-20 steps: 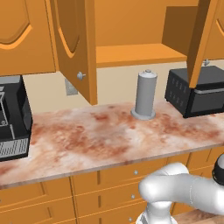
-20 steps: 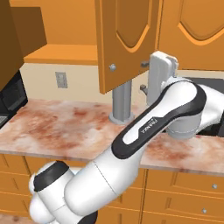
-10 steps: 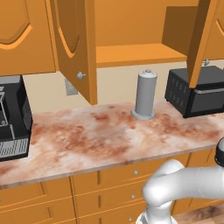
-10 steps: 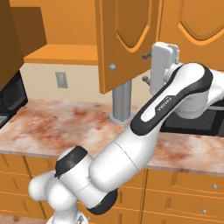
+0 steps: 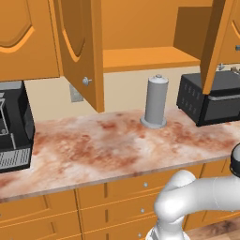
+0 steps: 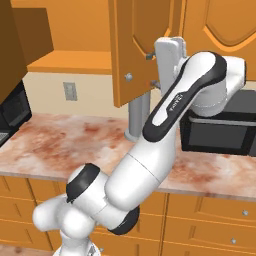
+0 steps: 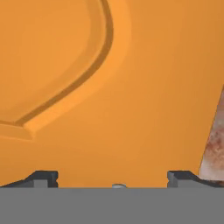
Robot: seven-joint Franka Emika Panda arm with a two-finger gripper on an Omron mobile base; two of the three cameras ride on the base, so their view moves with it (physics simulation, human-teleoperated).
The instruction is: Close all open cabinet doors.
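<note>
I've got the gripper (image 7: pixel 113 179) right up against the face of the right-hand open door (image 7: pixel 131 87). That door (image 6: pixel 145 50) hangs over the marbled counter (image 6: pixel 60 145), swung out edge-on in the left base view (image 5: pixel 213 44). The fingers (image 7: pixel 43 178) are spread wide, holding nothing; both tips sit almost at the panel, and I can't confirm contact.

The second open door (image 5: pixel 79 42) is on the left side of the same cabinet bay, knob (image 5: pixel 86 81) facing out, well apart from the arm. The shelf (image 5: pixel 145 58) between the two doors is exposed.

How I'd do this step:
- Push with the hand flat on the panel, not the finger edges. No grasp needed.
- Keep contact away from the hinge side for leverage. The counter sliver at the right of the hand view suggests I'm close to the door's lower corner.
- Follow the door's arc; a straight push would slide off the face.
- Watch the grey canister (image 5: pixel 155 101) and the black oven (image 5: pixel 213 96) under the door. The arm should stay above them.

Unclear:
- Hinge side of this door is visible in the right base view, so I'm judging the swing direction from that.
- In the right base view the hand (image 6: pixel 167 60) is in front of the door's outer face, and both fingers are visible there.
- A small grey blob at the bottom of the hand view may be this door's knob; too cut off to say.
- The door tops are cropped.
</note>
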